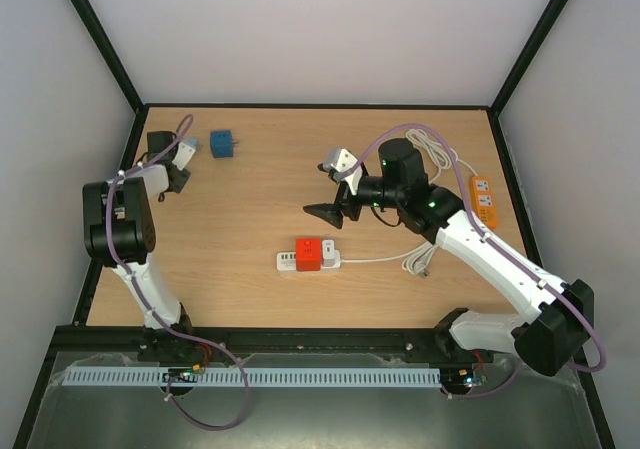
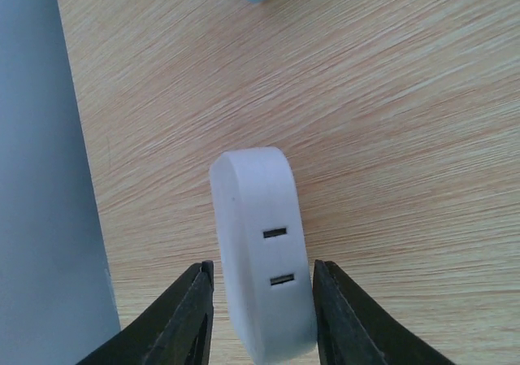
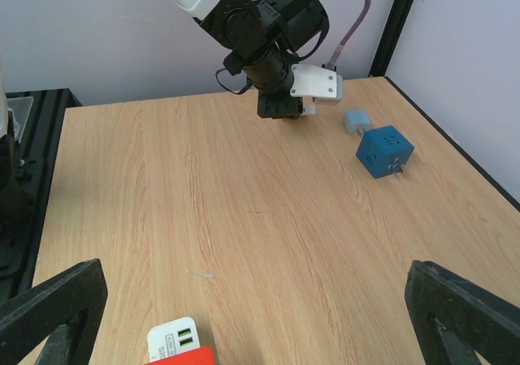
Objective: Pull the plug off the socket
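Observation:
A white plug (image 2: 260, 251) with two small slots sits on the wood between the fingers of my left gripper (image 2: 262, 269). The left finger stands a little off it and the right finger is against its side, so the gripper is slightly open. This gripper (image 1: 176, 165) is at the table's far left corner. The socket, a white power strip (image 1: 290, 261), lies mid-table with a red cube adapter (image 1: 307, 253) plugged on it. My right gripper (image 1: 328, 189) hovers wide open behind the strip, which shows at the bottom of its view (image 3: 172, 341).
A blue cube adapter (image 1: 222, 144) and a small pale blue block (image 3: 355, 120) lie near the left gripper. An orange power strip (image 1: 484, 201) and a coiled white cable (image 1: 432, 155) lie at the right. The left wall (image 2: 41, 178) is close beside the left gripper.

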